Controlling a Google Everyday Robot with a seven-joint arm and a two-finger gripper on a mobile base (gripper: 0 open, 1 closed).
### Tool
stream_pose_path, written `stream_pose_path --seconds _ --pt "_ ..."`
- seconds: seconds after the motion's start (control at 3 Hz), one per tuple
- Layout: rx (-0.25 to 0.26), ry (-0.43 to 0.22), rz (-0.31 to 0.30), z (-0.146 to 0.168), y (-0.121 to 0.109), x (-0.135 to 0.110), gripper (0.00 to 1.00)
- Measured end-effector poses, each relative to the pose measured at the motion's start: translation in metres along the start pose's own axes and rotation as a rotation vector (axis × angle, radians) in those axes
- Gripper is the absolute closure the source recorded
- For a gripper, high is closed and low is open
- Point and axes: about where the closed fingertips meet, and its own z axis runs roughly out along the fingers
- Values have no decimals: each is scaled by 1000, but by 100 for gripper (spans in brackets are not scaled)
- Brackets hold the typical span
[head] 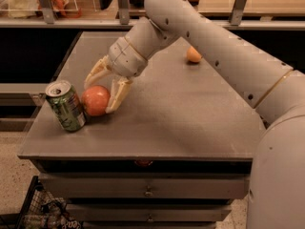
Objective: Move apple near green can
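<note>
The reddish-pink apple [95, 100] rests on the grey table [181, 113] near its front left corner. It touches the right side of the green can [66, 106], which stands with its silver top and pull-tab showing. My gripper [99, 98] reaches down from the arm at the upper right. Its pale fingers [118, 94] sit on either side of the apple and are opening. One finger is behind the apple and one is on its right.
A smaller orange-yellow fruit [193, 55] lies at the table's far right. My arm [224, 46] crosses above the table's right half. Drawers [147, 190] are under the tabletop. A black basket [43, 213] stands on the floor at the lower left.
</note>
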Motion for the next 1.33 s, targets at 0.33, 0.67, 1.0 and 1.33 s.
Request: stream_pose_path --seconds 0.33,0.67,1.0,1.33 --pt "-6 -11 -3 3 1 0 60" --pt "-11 -18 -5 5 1 0 37" --pt "-15 -22 -6 6 2 1 13" --pt "-25 -34 -8 10 1 1 0"
